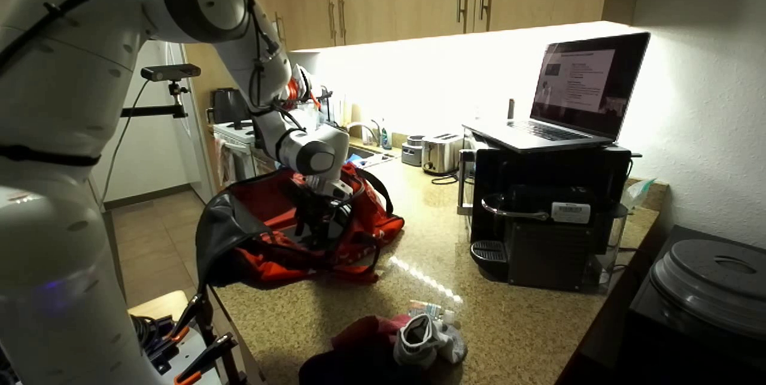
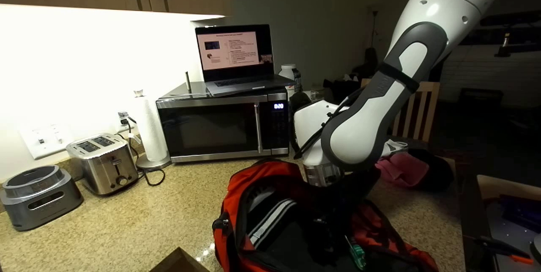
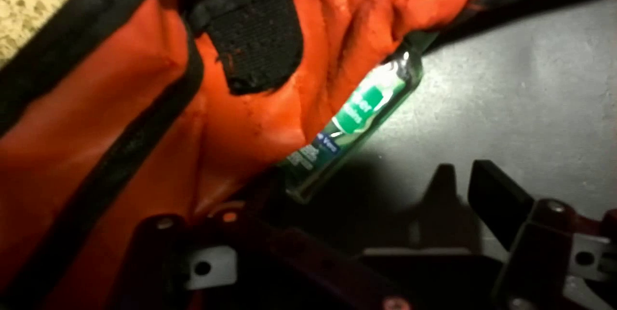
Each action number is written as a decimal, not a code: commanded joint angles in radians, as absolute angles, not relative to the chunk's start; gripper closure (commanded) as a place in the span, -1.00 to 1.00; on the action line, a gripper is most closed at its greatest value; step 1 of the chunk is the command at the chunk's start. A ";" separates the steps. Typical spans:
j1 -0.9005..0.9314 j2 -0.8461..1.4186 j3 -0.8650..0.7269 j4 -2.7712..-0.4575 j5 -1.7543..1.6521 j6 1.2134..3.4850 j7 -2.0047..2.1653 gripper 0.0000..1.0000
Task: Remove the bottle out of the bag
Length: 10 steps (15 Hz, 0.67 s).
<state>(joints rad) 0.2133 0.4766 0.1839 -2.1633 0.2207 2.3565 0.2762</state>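
Note:
The red bag [image 1: 383,223] with black trim lies slumped on the counter, its mouth facing up. Inside it, a clear bottle with a green label [image 3: 359,110] rests on the grey bag floor against a fold of red fabric, which covers part of its side. An exterior view shows a bit of the same bottle [image 2: 358,257] low in the bag. My gripper [image 3: 359,194] reaches down into the bag with its jaws wide apart and nothing between them. The bottle lies just beyond it, toward the left finger, whose tip is lost in the dark.
Fabric walls and straps surround the gripper. A microwave [image 2: 211,132] with a laptop [image 2: 236,52] on top stands at the wall, near a toaster [image 2: 105,164]. A coffee machine [image 1: 544,247] stands by it. Socks [image 1: 422,340] and dark-red cloth [image 1: 365,331] lie on the counter.

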 commanded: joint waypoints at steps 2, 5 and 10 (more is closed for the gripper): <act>0.225 0.507 0.160 -2.118 0.196 2.260 0.281 -1.00; 0.227 0.519 0.149 -2.088 0.176 2.192 0.281 -1.00; 0.220 0.542 0.143 -2.053 0.159 2.123 0.257 -0.47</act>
